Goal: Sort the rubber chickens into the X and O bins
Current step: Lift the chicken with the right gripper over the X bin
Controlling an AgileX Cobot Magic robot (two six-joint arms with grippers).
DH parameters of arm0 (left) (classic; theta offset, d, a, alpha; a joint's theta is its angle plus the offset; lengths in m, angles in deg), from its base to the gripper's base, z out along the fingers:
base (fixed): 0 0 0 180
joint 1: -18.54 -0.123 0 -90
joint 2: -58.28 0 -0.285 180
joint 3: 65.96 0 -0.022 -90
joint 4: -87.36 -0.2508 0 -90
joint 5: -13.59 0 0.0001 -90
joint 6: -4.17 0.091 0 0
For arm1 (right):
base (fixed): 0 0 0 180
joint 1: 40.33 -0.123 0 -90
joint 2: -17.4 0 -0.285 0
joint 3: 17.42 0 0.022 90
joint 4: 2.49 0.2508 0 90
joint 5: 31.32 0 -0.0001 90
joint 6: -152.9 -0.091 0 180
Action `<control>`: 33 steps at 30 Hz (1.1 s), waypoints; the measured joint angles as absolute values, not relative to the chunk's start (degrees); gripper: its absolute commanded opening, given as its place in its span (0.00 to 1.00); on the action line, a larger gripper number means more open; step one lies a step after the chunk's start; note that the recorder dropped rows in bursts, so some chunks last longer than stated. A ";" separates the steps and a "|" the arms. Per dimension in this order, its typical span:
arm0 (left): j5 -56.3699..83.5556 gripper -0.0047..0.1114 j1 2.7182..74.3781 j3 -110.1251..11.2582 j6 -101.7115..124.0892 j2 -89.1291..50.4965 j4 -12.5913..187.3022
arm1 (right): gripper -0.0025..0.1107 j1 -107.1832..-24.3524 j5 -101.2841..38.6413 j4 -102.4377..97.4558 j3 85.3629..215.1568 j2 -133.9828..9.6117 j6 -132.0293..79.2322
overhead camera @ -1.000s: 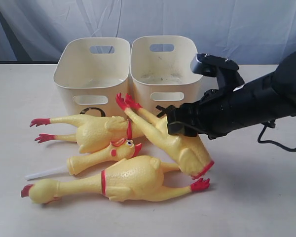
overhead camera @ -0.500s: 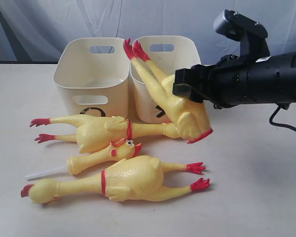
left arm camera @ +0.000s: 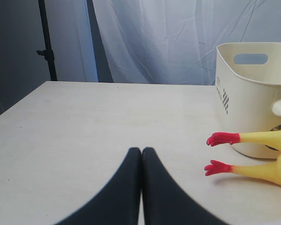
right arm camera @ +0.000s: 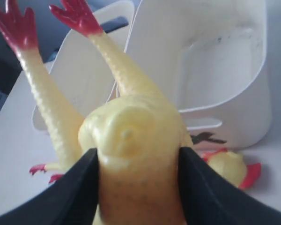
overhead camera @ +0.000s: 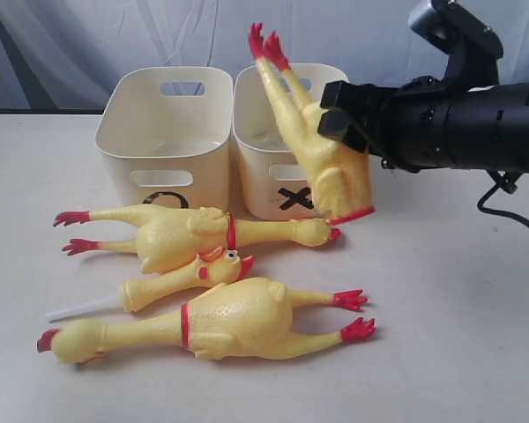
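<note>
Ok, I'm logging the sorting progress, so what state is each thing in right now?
Held yellow rubber chicken: in the air, feet up.
Rear yellow rubber chicken, red neck band: lying on the pale table.
Small middle rubber chicken: lying flat.
Front large rubber chicken: lying flat.
Cream plastic tub marked X: upright, looks empty.
Cream plastic tub marked O: upright, looks empty.
Right gripper: shut on the held chicken.
Left gripper: shut, empty.

Tabletop [overhead camera: 458, 344]: pale cream, matte, faintly speckled, carrying only soft shadows.
Backdrop: white drape [overhead camera: 79, 44] hung in loose vertical folds with a bluish cast, running along the table's far edge.
Stand: slim black pole [left arm camera: 43, 28] with a clamp fitting, upright beyond the table, beside a dark grey panel [left arm camera: 14, 51].
Light: even, diffuse.
</note>
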State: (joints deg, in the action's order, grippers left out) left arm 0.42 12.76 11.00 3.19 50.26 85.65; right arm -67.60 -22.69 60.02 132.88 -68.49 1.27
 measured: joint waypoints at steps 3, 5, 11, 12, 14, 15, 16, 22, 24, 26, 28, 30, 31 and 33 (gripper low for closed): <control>0.42 0.04 12.76 11.00 3.19 50.26 85.65 | 0.01 -67.60 -27.43 60.55 133.10 -68.49 1.27; 0.42 0.04 12.76 11.00 3.19 50.26 85.65 | 0.01 -67.60 -29.29 60.85 134.05 -68.72 1.27; 0.42 0.04 12.76 11.00 3.19 50.26 85.65 | 0.01 -67.60 -30.61 60.85 140.10 -71.58 1.27; 0.42 0.04 12.76 11.00 3.19 50.26 85.65 | 0.01 -67.60 -30.73 60.85 140.92 -72.20 1.27; 0.42 0.04 12.76 11.00 3.19 50.26 85.65 | 0.01 -67.60 -31.32 60.42 142.81 -73.84 1.27; 0.42 0.04 12.76 11.00 3.19 50.26 85.65 | 0.01 -67.60 -31.32 60.29 143.49 -74.71 1.27; 0.42 0.04 12.76 11.00 3.19 50.26 85.65 | 0.01 -67.60 -31.74 60.18 144.24 -75.61 1.27; 0.42 0.04 12.76 11.00 3.19 50.26 85.65 | 0.01 -67.60 -34.10 57.82 147.46 -80.48 1.27; 0.42 0.04 12.76 11.00 3.19 50.26 85.65 | 0.01 -67.60 -35.11 57.43 148.22 -81.94 1.27; 0.42 0.04 12.76 11.00 3.19 50.26 85.65 | 0.01 -67.60 -36.66 57.09 148.60 -83.08 1.27; 0.42 0.04 12.76 11.00 3.19 50.26 85.65 | 0.01 -67.60 -38.35 56.38 148.71 -84.30 1.27; 0.42 0.04 12.76 11.00 3.19 50.26 85.65 | 0.01 -67.60 -39.81 55.36 148.81 -85.57 1.27; 0.42 0.04 12.76 11.00 3.19 50.26 85.65 | 0.01 -67.60 -40.09 55.06 148.81 -86.09 1.26; 0.42 0.04 12.76 11.00 3.19 50.26 85.65 | 0.01 -67.60 -40.32 54.82 149.20 -87.29 1.15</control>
